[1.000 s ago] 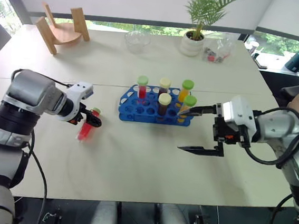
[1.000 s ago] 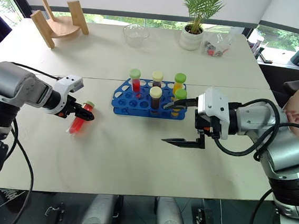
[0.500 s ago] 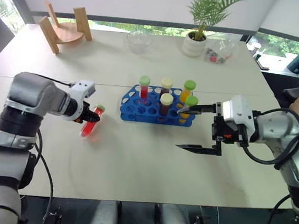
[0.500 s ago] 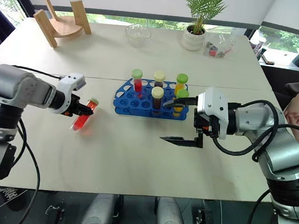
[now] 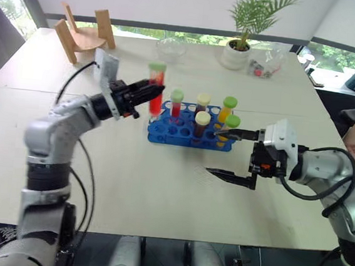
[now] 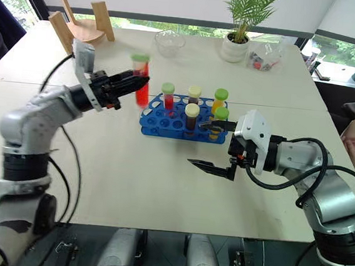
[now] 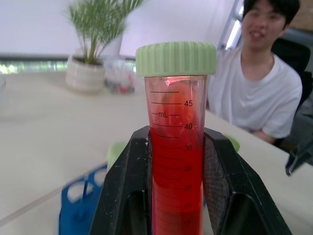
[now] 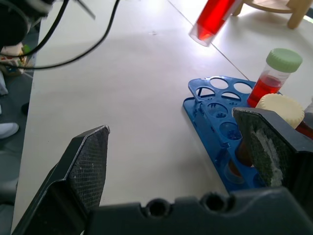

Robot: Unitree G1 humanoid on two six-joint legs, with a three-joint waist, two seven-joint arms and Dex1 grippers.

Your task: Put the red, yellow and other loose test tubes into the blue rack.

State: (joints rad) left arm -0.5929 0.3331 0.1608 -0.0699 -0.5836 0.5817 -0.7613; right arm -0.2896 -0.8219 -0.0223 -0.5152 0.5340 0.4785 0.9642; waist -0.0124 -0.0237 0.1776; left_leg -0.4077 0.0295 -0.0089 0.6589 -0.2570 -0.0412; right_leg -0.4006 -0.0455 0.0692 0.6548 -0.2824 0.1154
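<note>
My left gripper (image 5: 144, 95) is shut on a red test tube (image 5: 156, 88) with a green cap. The tube stands upright in the air over the left end of the blue rack (image 5: 165, 132). The left wrist view shows the red tube (image 7: 177, 147) clamped between both black fingers (image 7: 124, 191). Several capped tubes stand in the rack: red, brown, orange and yellow ones. To the right of the rack my right gripper (image 5: 227, 154) is open wide and empty, pointing left. In the right wrist view the rack (image 8: 210, 117) lies just beyond that gripper's fingers (image 8: 85, 164).
Along the table's far edge stand a wooden stand (image 5: 80, 32), a glass bowl (image 5: 170, 47), a potted plant (image 5: 239, 51) and a clear bag (image 5: 266, 58). A person (image 7: 264, 93) in a white shirt sits at the table's right side.
My left gripper has shut on the red tube that lay on the table. It has lifted the tube up and right to above the rack's left end, turning it upright. The right gripper has stayed put.
</note>
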